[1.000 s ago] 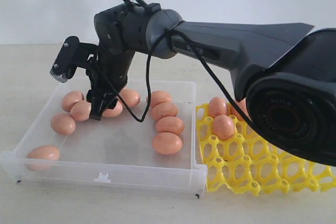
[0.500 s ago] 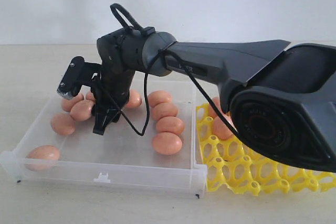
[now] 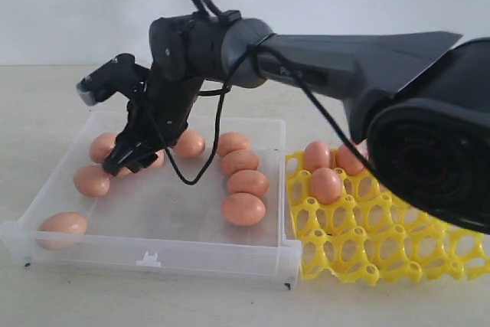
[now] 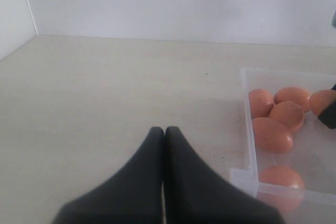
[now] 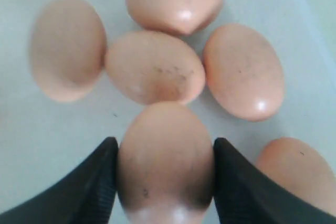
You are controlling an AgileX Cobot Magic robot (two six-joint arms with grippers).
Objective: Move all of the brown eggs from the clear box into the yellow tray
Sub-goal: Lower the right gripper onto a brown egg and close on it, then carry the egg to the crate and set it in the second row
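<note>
The clear box (image 3: 191, 254) holds several brown eggs (image 3: 243, 209), in a back-left cluster and a middle column. My right gripper (image 3: 125, 162) reaches down over the back-left cluster. In the right wrist view its fingers (image 5: 94, 182) press both sides of one brown egg (image 5: 165, 171); the right gripper (image 5: 165, 145) is shut on it a few centimetres above the box floor. Three eggs (image 3: 325, 185) sit in the yellow tray (image 3: 367, 246) to the right of the box. My left gripper (image 4: 164, 130) is shut and empty, over bare table beside the box wall (image 4: 249, 129).
The right arm (image 3: 344, 67) stretches across the tray and box from the right. Other eggs (image 5: 155, 74) lie close below the gripped one. One egg (image 3: 63, 223) lies alone in the box's front-left corner. A pale wall stands behind the table.
The right gripper has swung left and tilted toward the back-left cluster, and its jaws have narrowed onto an egg. The left gripper has not moved.
</note>
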